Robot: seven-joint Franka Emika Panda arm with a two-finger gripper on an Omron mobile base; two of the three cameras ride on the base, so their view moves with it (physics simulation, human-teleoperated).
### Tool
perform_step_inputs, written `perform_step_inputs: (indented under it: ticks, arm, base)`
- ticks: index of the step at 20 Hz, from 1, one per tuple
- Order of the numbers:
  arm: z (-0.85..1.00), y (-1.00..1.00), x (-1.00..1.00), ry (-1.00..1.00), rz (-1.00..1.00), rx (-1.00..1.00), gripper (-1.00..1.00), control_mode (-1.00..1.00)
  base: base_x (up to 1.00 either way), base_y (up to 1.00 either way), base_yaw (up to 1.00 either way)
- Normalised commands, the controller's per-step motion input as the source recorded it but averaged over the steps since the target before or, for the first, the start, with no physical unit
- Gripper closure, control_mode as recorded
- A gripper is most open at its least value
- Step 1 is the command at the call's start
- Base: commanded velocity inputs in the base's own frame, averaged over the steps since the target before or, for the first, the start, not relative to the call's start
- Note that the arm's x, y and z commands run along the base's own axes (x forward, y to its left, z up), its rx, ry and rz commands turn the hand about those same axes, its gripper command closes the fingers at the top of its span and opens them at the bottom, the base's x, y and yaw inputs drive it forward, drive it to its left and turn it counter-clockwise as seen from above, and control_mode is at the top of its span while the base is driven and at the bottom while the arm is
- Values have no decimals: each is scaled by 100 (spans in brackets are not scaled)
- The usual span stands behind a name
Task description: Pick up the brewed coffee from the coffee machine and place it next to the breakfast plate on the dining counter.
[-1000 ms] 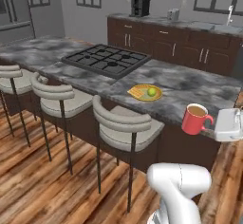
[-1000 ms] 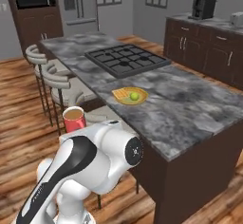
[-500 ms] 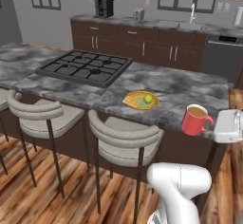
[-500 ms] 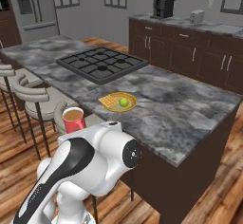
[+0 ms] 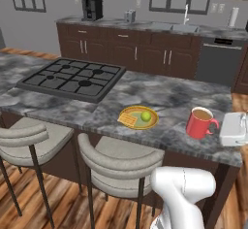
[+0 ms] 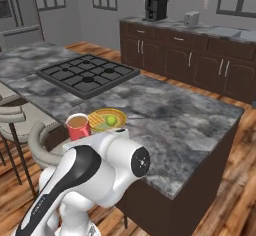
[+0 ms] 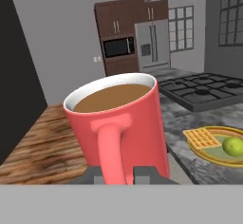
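Note:
The brewed coffee, a red-coral mug (image 5: 201,122) full of light-brown coffee, is held by its handle in my shut gripper (image 5: 219,126). It hovers at the near edge of the dining counter (image 5: 169,99), a short way right of the breakfast plate (image 5: 139,117) in the left base view. In the hand view the mug (image 7: 116,123) is close up, its handle between my gripper (image 7: 121,175), with the yellow plate (image 7: 216,144) of waffle and green fruit to the right. From the right base, the mug (image 6: 78,126) stands beside the plate (image 6: 106,120). The coffee machine (image 5: 92,8) sits on the far back counter.
A black gas cooktop (image 5: 72,77) is inset in the dining counter, left of the plate. Two padded stools (image 5: 116,162) stand under the counter's near edge. On the back counter are a silver toaster (image 5: 129,15) and a sink; a dishwasher (image 5: 218,63) is below it.
The whole scene has shifted left and closer as the base drove along the dining counter. The mug stays in my shut gripper, and the plate now lies nearer to it.

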Motion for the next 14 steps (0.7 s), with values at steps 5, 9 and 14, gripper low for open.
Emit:
perform_step_inputs:
  ticks: [5, 9, 14]
  arm:
    - [-21, -28, 32, 10, -1, 0, 100, -100]
    - [-62, -76, 100, 28, 0, 0, 100, -100]
    - [-67, -77, 100, 42, 0, 0, 100, -100]
  base:
    - [30, -30, -5]
    - [0, 0, 0]
    - [0, 0, 0]
